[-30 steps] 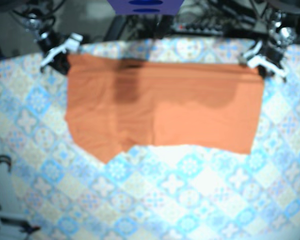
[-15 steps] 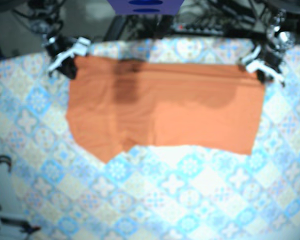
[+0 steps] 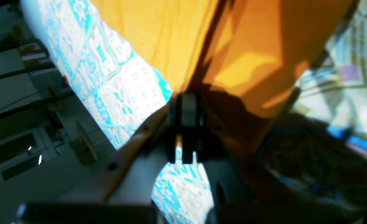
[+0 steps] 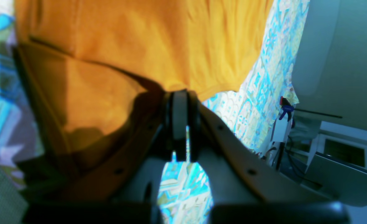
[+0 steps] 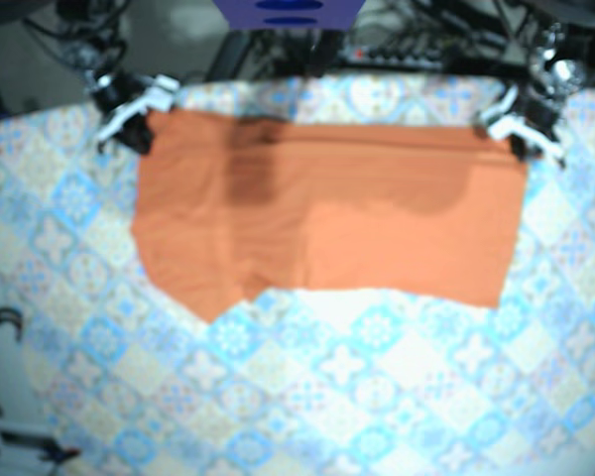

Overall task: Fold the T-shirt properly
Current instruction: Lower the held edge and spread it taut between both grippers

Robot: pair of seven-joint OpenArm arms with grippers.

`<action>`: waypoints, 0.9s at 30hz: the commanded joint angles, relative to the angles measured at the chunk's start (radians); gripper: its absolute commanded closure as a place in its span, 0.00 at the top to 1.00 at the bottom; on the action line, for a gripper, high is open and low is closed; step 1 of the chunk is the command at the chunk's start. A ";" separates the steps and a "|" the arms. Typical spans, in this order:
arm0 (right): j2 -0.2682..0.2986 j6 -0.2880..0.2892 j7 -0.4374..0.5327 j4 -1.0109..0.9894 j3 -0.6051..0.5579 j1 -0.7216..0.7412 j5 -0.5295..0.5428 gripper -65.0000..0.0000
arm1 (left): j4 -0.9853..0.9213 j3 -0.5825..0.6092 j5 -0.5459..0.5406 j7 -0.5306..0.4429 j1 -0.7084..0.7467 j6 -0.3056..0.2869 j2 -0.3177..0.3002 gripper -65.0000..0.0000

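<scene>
The orange T-shirt lies flat and wide across the far half of the table, its near edge ragged with a point at the lower left. My right gripper sits at the shirt's far left corner. In the right wrist view, this gripper is shut with the orange cloth meeting its tips. My left gripper sits at the far right corner. The left wrist view shows it shut on the cloth's edge, which rises in a fold.
A blue-and-cream patterned tablecloth covers the table. Cables and gear crowd the space beyond the far edge. A red and blue clamp grips the table's edge. A black cable loop hangs at the left side.
The right gripper has shifted inward along the far edge, taking the shirt's far left corner with it. The left gripper stayed in place. Little differs over the last half second.
</scene>
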 commanded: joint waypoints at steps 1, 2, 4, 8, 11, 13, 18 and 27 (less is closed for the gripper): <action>0.011 -0.019 0.003 0.010 0.007 -0.003 0.012 0.00 | 0.010 -0.008 0.000 0.003 -0.009 0.020 -0.021 0.00; 0.011 -0.019 0.003 0.010 0.007 -0.003 0.012 0.00 | 0.010 -0.008 0.000 0.003 -0.011 0.020 -0.021 0.00; 0.011 -0.019 0.003 0.010 0.007 -0.003 0.012 0.00 | 0.010 -0.008 0.000 0.003 -0.011 0.020 -0.021 0.00; 0.011 -0.019 0.003 0.010 0.007 -0.003 0.012 0.00 | 0.010 -0.009 0.000 0.003 -0.012 0.020 -0.021 0.00; 0.011 -0.019 0.003 0.010 0.007 -0.003 0.012 0.00 | 0.010 -0.009 0.000 0.003 -0.012 0.020 -0.021 0.00; 0.011 -0.019 0.003 0.010 0.007 -0.003 0.012 0.00 | 0.010 -0.009 0.000 0.003 -0.012 0.020 -0.021 0.00; 0.011 -0.019 0.003 0.010 0.007 -0.003 0.012 0.00 | 0.010 -0.011 0.000 0.003 -0.012 0.022 -0.021 0.00; 0.011 -0.019 0.003 0.012 0.007 -0.008 0.012 0.10 | 0.010 -0.011 0.000 0.003 -0.012 0.023 -0.021 0.17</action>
